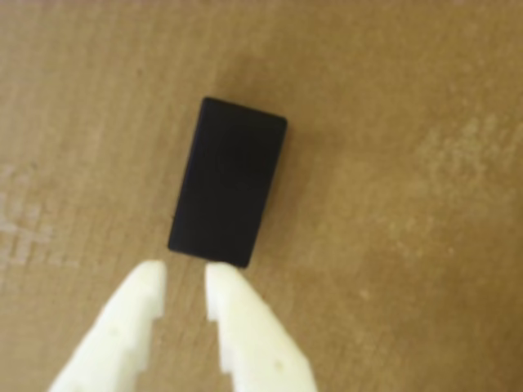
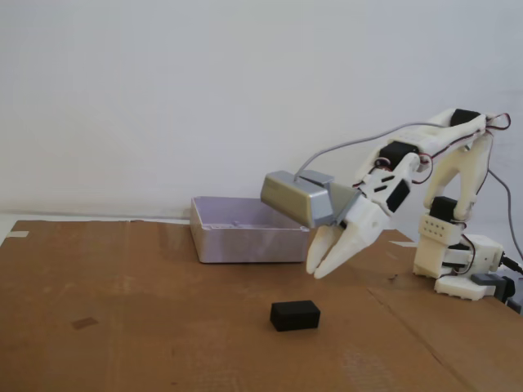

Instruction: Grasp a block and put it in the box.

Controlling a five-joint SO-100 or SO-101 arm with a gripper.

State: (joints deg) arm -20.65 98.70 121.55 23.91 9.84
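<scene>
Gripper [image 2: 319, 268] poised above block [image 2: 295, 314], nothing held

Fingers [image 1: 233, 314] white, nearly together with a narrow gap, empty; in wrist view tips sit just short of the block's [image 1: 229, 182] near end, apart from it. Block black, rectangular, flat on brown cardboard [image 2: 147, 327], slightly tilted in wrist view. In fixed view gripper angled down and left, off the surface, above and just right of block. Box [image 2: 245, 231] pale, open-topped, at cardboard's far edge behind block, apart from it
</scene>
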